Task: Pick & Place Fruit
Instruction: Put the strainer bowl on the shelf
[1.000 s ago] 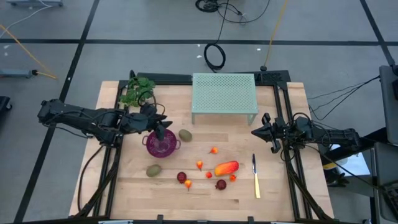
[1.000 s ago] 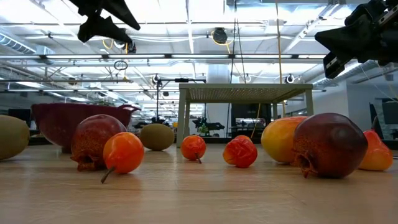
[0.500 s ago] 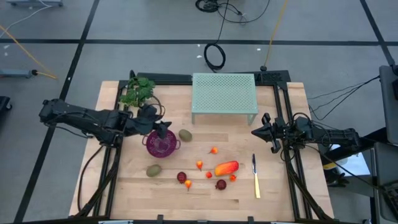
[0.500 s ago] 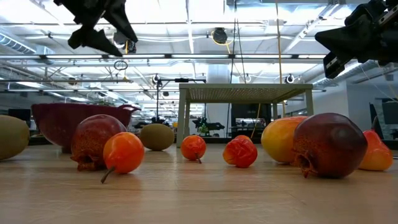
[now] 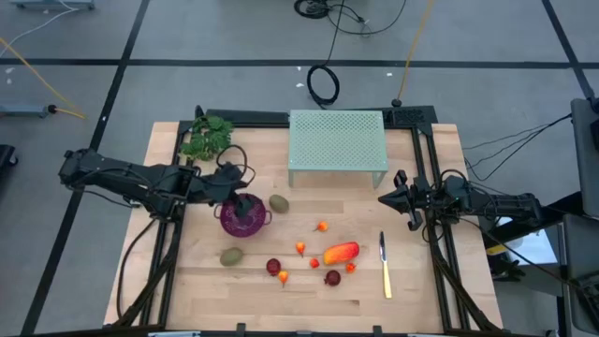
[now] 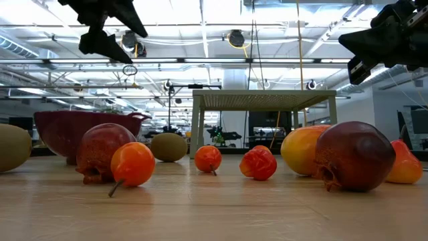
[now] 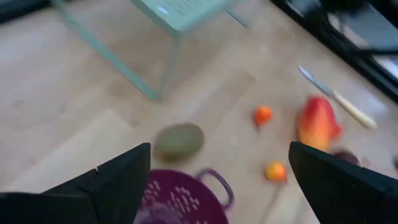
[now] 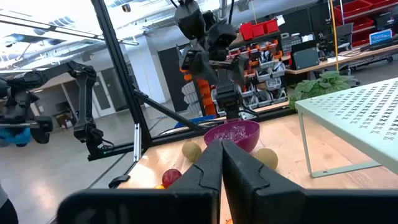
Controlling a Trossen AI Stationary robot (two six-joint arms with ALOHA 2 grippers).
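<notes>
Presently the left tool [image 5: 241, 199] hovers directly above the purple perforated bowl [image 5: 242, 217] with its fingers apart and nothing between them, which suggests preparation for a grasp. The right tool [image 5: 390, 197] waits at the right side of the wooden surface [image 5: 187, 281], fingers together. The fruit lies on the surface: an olive-brown oval [image 5: 279, 203] just beside the bowl, an elongated orange-red piece [image 5: 341, 253] nearer the front. The next move likely calls for descending over the nearest oval.
</notes>
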